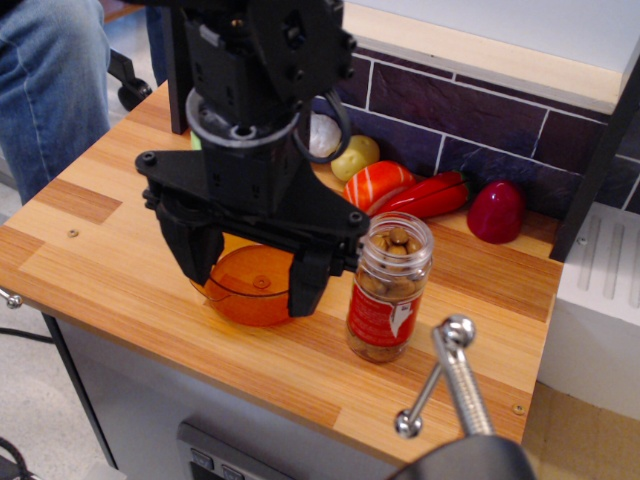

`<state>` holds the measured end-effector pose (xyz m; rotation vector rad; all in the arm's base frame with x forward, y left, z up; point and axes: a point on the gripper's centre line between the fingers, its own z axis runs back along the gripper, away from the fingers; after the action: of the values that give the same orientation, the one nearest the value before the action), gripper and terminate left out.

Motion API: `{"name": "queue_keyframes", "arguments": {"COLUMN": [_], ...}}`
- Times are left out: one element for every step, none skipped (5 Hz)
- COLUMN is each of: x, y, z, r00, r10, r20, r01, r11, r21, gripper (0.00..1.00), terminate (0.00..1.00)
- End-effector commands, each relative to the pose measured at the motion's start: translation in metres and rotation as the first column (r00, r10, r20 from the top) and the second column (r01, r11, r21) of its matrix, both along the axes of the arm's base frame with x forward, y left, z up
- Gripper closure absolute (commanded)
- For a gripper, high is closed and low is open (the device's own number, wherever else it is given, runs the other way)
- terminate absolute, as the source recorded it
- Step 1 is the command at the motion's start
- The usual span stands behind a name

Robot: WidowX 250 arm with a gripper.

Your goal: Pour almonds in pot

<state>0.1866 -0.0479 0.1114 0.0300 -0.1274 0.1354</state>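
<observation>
The almonds, small brown oval nuts, fill a clear plastic cylindrical jar with a red label that stands upright, lid off, near the front edge of the wooden desk. The jar's long axis is vertical, and its open mouth faces up. Just to its left sits the round translucent orange plastic pot, shallow and wider than the jar, apparently empty; the two are close, though I cannot tell whether they touch.

The black pincer hangs over the pot, pointing straight down, its two thick fingers spread wide and holding nothing. The right finger is just beside the jar, with a thin gap between them; the left finger comes down at the pot's far left side. So the jar lies to the right of the pincer, outside the span of the fingers, and the coming grasp likely turns on a shift to the right so that the fingers come down either side of the jar's upright wall.

Farther back, against the dark tiled wall, lie toy foods: an orange striped piece, a red pepper shape, a dark red rounded piece and a yellow-green fruit. A metal clamp handle juts up at the near right.
</observation>
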Motion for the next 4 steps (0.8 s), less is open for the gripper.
{"name": "queue_keyframes", "arguments": {"x": [0.0,0.006,0.019,0.034], "y": [0.0,-0.015,-0.033,-0.056], "z": [0.0,0.017,0.031,0.045], "r00": [1.0,0.988,0.92,0.79], "r10": [0.0,-0.151,-0.392,-0.603], "r20": [0.0,0.021,0.015,-0.106], "r01": [0.0,0.15,0.386,0.605], "r11": [1.0,0.987,0.909,0.741], "r21": [0.0,0.058,0.156,0.292], "gripper": [0.0,0.0,0.0,0.0], "terminate": [0.0,0.0,0.0,0.0]}}
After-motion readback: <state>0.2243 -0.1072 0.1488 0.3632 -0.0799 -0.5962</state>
